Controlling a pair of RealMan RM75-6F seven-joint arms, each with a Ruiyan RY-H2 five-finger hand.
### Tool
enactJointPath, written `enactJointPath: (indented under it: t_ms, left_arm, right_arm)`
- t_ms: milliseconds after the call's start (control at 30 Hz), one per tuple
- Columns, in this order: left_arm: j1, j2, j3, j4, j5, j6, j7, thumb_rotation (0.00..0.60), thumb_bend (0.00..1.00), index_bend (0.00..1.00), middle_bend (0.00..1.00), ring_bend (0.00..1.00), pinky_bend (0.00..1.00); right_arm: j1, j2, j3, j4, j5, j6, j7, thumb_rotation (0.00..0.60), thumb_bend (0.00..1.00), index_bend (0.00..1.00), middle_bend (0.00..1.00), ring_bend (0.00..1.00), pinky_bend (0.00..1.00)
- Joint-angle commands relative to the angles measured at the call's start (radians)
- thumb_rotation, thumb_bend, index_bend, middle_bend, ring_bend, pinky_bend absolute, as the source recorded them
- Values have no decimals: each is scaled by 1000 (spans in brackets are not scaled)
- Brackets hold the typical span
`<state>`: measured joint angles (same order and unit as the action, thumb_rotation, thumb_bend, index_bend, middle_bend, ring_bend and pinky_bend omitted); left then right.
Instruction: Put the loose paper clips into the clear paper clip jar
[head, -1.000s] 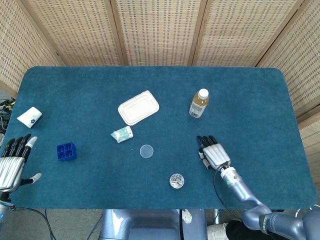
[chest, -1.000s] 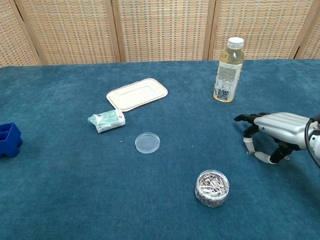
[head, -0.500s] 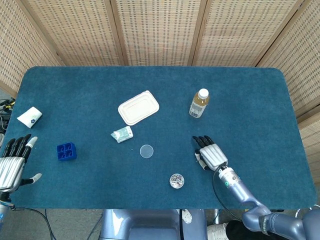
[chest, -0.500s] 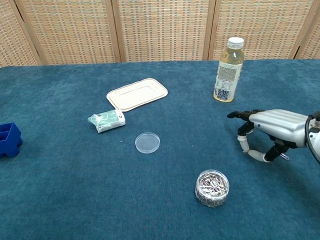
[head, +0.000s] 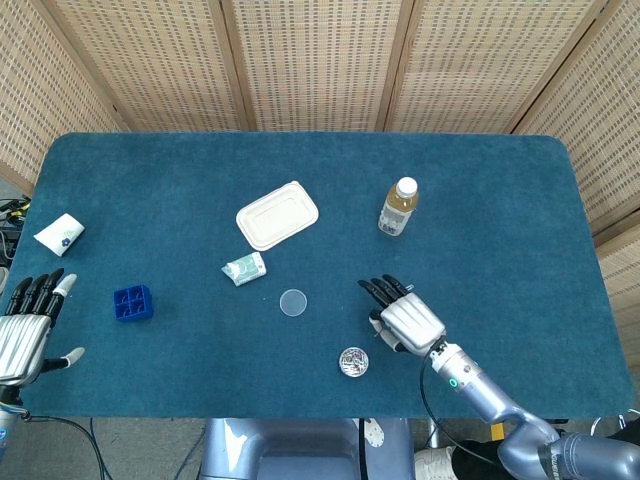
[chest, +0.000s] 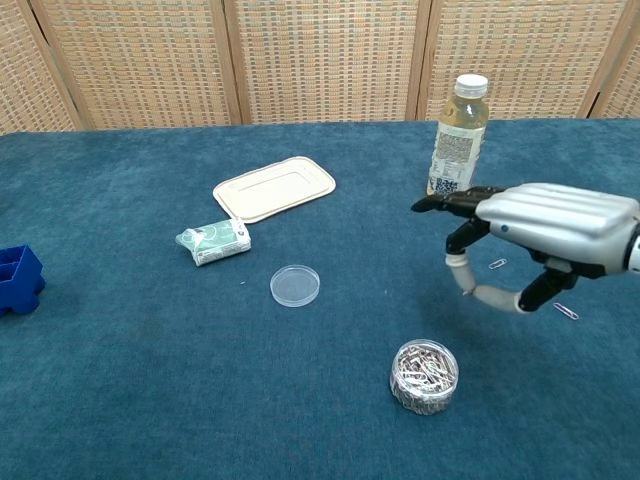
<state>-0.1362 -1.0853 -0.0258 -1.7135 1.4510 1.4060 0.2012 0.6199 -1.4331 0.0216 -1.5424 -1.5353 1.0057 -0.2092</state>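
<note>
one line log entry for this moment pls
right robot hand: pinched shut, above mat | clips: loose on mat | jar: open | lid: apart

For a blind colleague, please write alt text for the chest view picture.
The right hand hovers, thumb and fingertip pinched together, over a blue table, just beyond an open clear jar of paper clips. Two loose paper clips lie under the hand. Further back are the jar's lid, a tray and a bottle.

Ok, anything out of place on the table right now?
Yes: two loose paper clips lie on the cloth under the right hand, outside the jar. The jar's round clear lid also lies apart, left of the jar. Nothing looks damaged.
</note>
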Motion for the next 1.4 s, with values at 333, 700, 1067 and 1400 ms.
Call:
enactJointPath:
  t_ms: [333, 700, 1067, 1400]
  left_arm:
    - [0, 3, -2, 2, -6, -1, -9, 600, 0, 0, 0, 0, 0]
    - [-2, 3, -3, 6, -10, -7, -11, 600, 0, 0, 0, 0, 0]
    - [-3, 4, -2, 6, -10, -8, -13, 600, 0, 0, 0, 0, 0]
    - [-2, 3, -1, 4, -7, -6, -10, 600, 0, 0, 0, 0, 0]
  right_arm:
    - [34, -49, -16, -49, -7, -55, -95, 600, 434, 689, 7, 0, 0]
    - [35, -101, -33, -37, 4, -70, -167, 600, 434, 689, 13, 0, 0]
    - [31, -108, -38, -22, 36, -83, -203, 600, 434, 689, 13, 0, 0]
    - [26, -84, -38, -53, 41, -73, -194, 600, 234, 479, 14, 0, 0]
